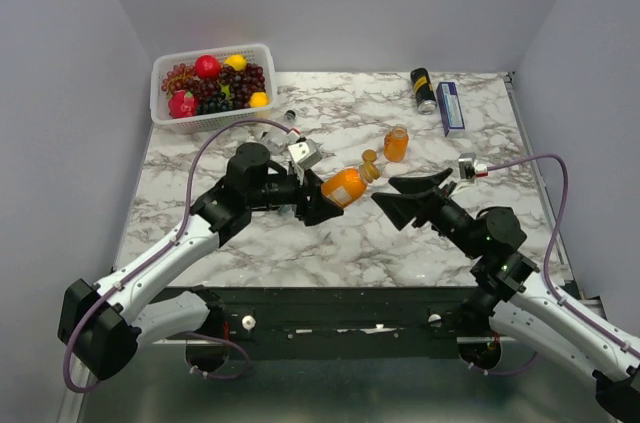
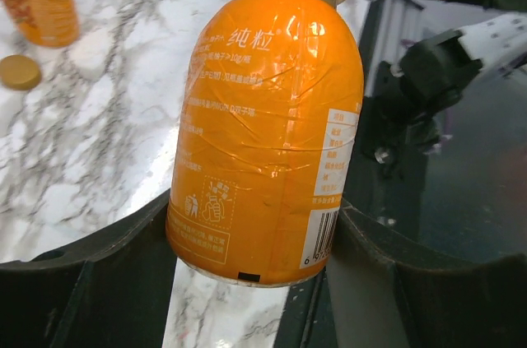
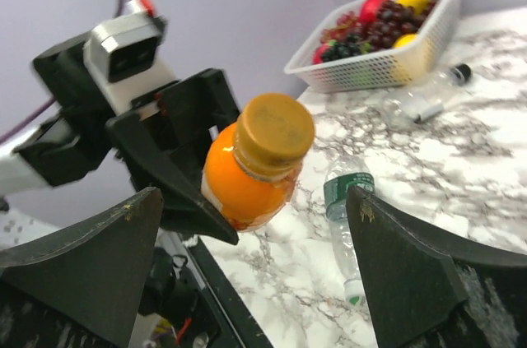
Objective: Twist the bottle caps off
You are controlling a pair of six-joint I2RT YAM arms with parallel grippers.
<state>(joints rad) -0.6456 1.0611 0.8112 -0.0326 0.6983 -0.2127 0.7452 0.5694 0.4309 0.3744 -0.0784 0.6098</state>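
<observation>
Bottles: four. Two orange, two clear.
- Orange bottle [image 1: 345, 186] held off the table [image 1: 330, 253] near its middle, lying nearly level, its cap [image 3: 273, 134] on and pointing at the right hand [image 1: 383, 191].
- Second orange bottle [image 1: 397, 145] upright further back, neck open; loose orange cap [image 1: 369, 155] on the table just beside it.
- Clear bottle [image 3: 424, 99] lying beside the basket [image 1: 165, 93], dark cap [image 3: 461, 73] on.
- Other clear bottle [image 3: 342, 200], green label, lying under the held one; cannot tell about its cap.

Caps seen: three, two orange and one dark.

Left hand [image 1: 322, 195]: clamped on the lower body of the held bottle, a finger on each side.
Right hand: spread wide, fingers just short of the capped end, touching nothing.

Table: white marble with grey veins. Basket of fruit at the back left corner; black can [image 1: 422, 90] and blue box [image 1: 450, 108] side by side at the back right. Pale lilac walls on three sides.
</observation>
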